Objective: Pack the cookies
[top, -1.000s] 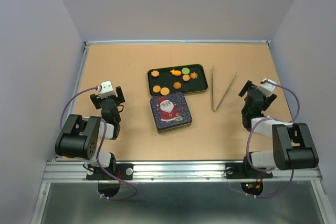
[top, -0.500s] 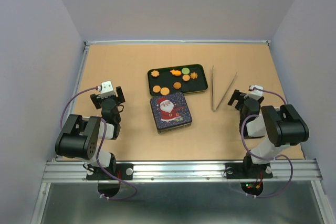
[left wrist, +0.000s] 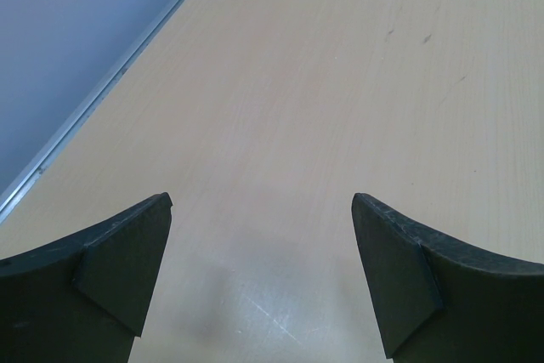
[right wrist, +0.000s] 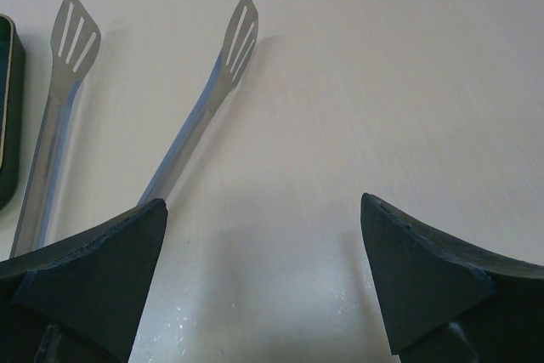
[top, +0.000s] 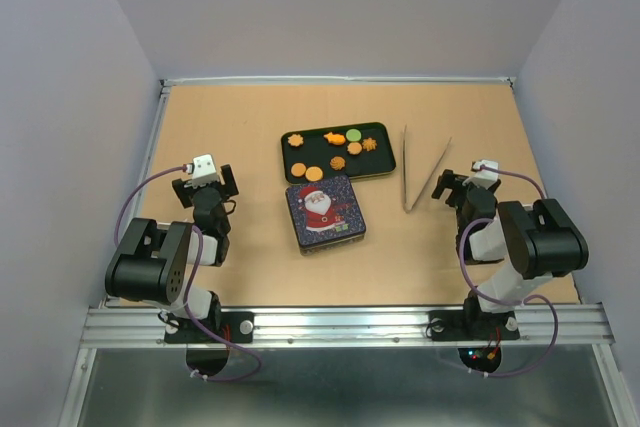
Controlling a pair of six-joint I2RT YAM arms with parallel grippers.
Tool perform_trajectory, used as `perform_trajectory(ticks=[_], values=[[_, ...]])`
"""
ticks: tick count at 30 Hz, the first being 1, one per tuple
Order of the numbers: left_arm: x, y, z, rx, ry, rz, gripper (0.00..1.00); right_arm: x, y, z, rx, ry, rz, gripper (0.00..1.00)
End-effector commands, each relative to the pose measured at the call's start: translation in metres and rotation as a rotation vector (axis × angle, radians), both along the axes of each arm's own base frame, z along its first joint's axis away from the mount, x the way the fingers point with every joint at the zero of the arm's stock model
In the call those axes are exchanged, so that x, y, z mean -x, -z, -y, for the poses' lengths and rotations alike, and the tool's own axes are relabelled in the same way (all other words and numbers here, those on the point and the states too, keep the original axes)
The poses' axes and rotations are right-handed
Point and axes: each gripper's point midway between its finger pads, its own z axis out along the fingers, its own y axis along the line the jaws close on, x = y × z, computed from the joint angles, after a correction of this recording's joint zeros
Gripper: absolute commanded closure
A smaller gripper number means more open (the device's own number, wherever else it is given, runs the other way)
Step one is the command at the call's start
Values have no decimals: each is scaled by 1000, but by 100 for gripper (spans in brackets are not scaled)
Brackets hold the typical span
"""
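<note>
On table centre: cookies [top: 330, 152] sit on tray [top: 385, 171], tin [top: 325, 212] lidded just beside.
Right end effector [top: 450, 188] spread, empty, near tongs [right wrist: 200, 112]. Left end effector [top: 205, 185] spread, empty.
Likely step: reach for tongs; needs centring over handle end.

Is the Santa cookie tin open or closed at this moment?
Closed. In the top view the Santa tin shows its printed lid flat on top, nothing of its inside, and the cookies lie on the dark tray behind it.

Shiny metal tongs [right wrist: 144, 116], matt tabletop [right wrist: 408, 57]
</note>
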Motion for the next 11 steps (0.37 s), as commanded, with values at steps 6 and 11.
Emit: perform_trajectory(ticks=[6,11], values=[[-12,-83,0,29,-10,337,1,-10,-31,-4,24,-28,113,0],[-11,-83,1,30,-9,337,1,-11,-31,-16,43,-107,111,0]])
